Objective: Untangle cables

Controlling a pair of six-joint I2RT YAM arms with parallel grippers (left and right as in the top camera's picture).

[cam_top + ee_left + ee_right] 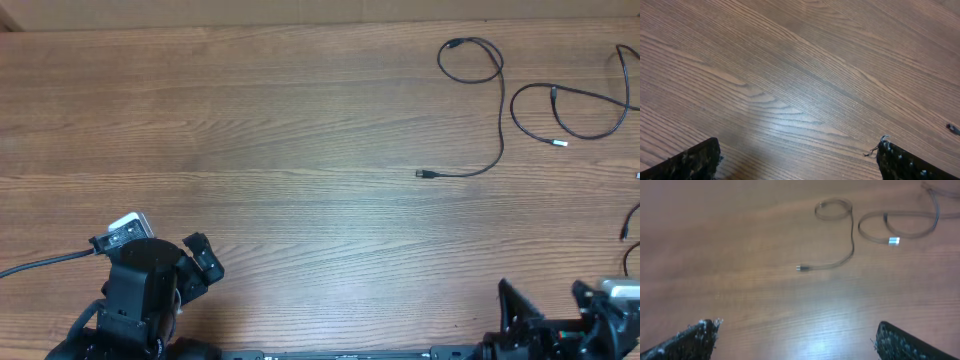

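A thin black cable (pixel 500 115) lies at the far right of the table, with a loop at its top and a plug end (pixel 425 174) pointing left. A second black cable (pixel 514 110) with a white plug (pixel 560 143) curls beside it, apart from it. Both show in the right wrist view, the first cable (pixel 852 240) and the second (pixel 910 222). My left gripper (pixel 200 262) is open and empty at the near left, also seen in the left wrist view (pixel 800 160). My right gripper (pixel 545 305) is open and empty at the near right, also seen in the right wrist view (pixel 797 340).
More black cable runs off the right edge (pixel 628 225) and at the top right corner (pixel 625 60). A small dark plug tip (pixel 953 129) shows at the right edge of the left wrist view. The wooden table (pixel 250 130) fills the view.
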